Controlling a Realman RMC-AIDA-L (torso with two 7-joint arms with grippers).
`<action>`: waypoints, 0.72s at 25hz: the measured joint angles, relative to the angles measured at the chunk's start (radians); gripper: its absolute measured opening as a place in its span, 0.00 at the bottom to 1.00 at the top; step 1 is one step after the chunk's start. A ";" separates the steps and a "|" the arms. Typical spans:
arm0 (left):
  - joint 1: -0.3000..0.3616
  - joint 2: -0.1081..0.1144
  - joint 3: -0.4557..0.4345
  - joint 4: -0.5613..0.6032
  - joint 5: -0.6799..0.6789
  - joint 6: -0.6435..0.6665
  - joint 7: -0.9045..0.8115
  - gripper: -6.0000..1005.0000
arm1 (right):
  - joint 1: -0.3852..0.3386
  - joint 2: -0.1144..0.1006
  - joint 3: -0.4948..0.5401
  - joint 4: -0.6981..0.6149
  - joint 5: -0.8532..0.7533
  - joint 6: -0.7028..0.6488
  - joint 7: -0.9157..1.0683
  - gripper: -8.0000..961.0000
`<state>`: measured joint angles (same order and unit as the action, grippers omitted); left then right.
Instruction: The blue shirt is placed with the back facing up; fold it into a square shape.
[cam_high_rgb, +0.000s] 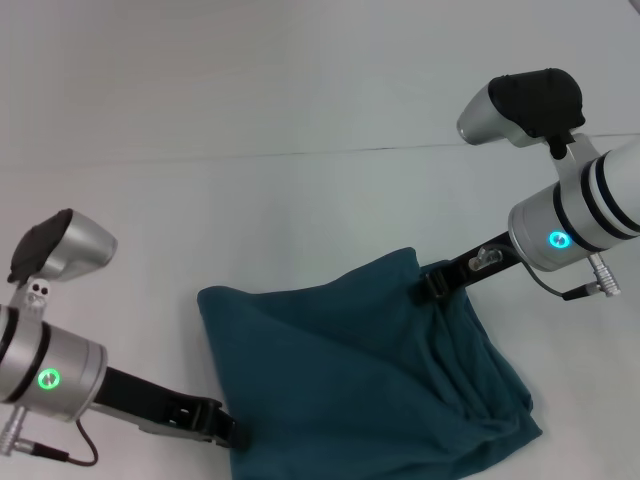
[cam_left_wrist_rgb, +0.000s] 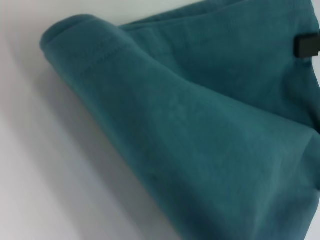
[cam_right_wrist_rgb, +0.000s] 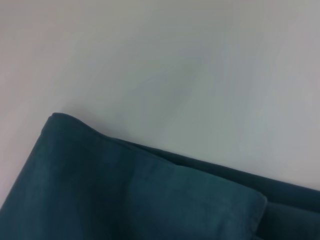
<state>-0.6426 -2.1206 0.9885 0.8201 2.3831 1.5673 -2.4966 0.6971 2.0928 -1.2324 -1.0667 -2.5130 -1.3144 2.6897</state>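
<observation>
Judging from how the cloth lies, the fold is partway through. The landmark for everything is the blue shirt (cam_high_rgb: 370, 390), a dark teal heap on the white table (cam_high_rgb: 250, 90), already doubled over itself and no longer spread flat.

Nearest the robot, the left gripper (cam_high_rgb: 228, 432) meets the shirt at its near-left corner, with its black fingers reaching the edge of the fabric. It seems pinched on that corner, though the fingertips are buried in cloth and I cannot tell their gap for certain. The left wrist view shows a rounded, stitched hem and layers folded over one another (at least two thicknesses, by the look of the rolled edge).

Across the middle of the shirt a diagonal crease runs from the far-left corner towards the near right, and the right side bunches into loose pleats that sag down to the near-right corner.

At the shirt's far-right corner the right gripper (cam_high_rgb: 432, 285) has its dark fingers against the raised edge, apparently closed on the cloth and holding it up a little. Its own wrist view shows only a folded hem and bare table beyond.

What remains, as I judge it: the outline is a skewed wedge, not a square, so the held edges need laying down, the bunched right side flattening, and probably another fold.
</observation>
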 joint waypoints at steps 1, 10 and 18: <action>-0.004 0.006 -0.005 -0.002 0.002 0.002 0.004 0.08 | -0.001 0.000 0.005 0.000 0.000 0.000 0.000 0.10; -0.027 0.029 -0.066 -0.018 0.056 0.013 0.037 0.10 | -0.023 0.001 0.028 0.001 0.010 0.006 0.003 0.10; -0.028 0.022 -0.077 -0.020 0.043 0.024 0.040 0.11 | -0.038 -0.001 0.036 0.001 0.038 0.009 -0.006 0.10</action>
<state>-0.6703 -2.0986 0.9116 0.8002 2.4262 1.5913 -2.4568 0.6594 2.0920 -1.1965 -1.0660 -2.4747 -1.3054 2.6841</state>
